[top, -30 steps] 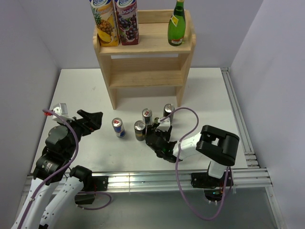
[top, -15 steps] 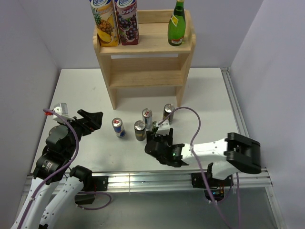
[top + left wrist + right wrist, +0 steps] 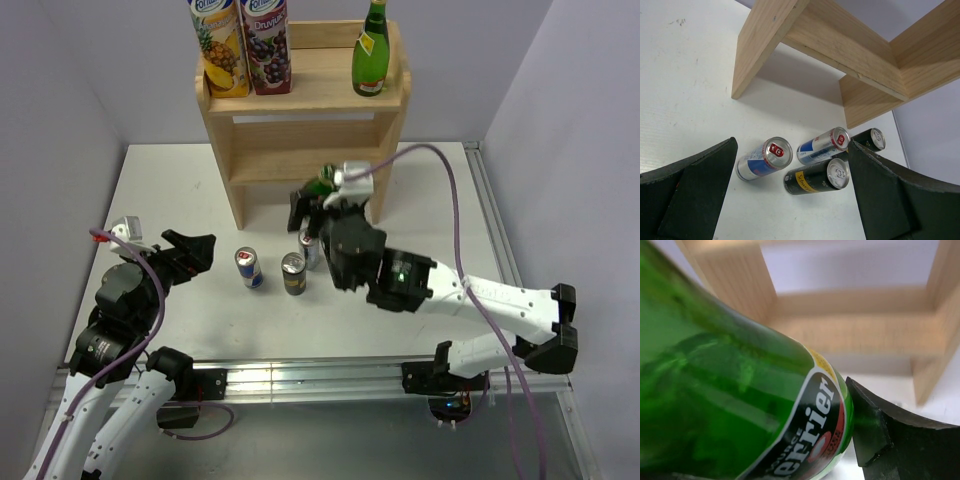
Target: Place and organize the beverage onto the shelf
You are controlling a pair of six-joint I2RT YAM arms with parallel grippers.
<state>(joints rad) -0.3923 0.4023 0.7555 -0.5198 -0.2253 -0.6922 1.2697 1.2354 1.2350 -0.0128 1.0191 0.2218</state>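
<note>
The light-wood shelf stands at the back of the table, with two juice cartons and a green bottle on its top board. My right gripper is shut on a green Perrier bottle, which lies tilted in the air in front of the lower tier. Its right finger presses the label. Several cans stand on the table: a blue-silver one, another, a black-yellow one and a black one. My left gripper is open and empty, left of the cans.
The right arm stretches across the table over the cans' right side. A metal rail runs along the table's right edge and walls close in on both sides. The shelf's left side panel reaches the table.
My right gripper has risen from low near the front of the cans and moved away toward the shelf, carrying the green bottle. The left arm and the cans have not moved.
</note>
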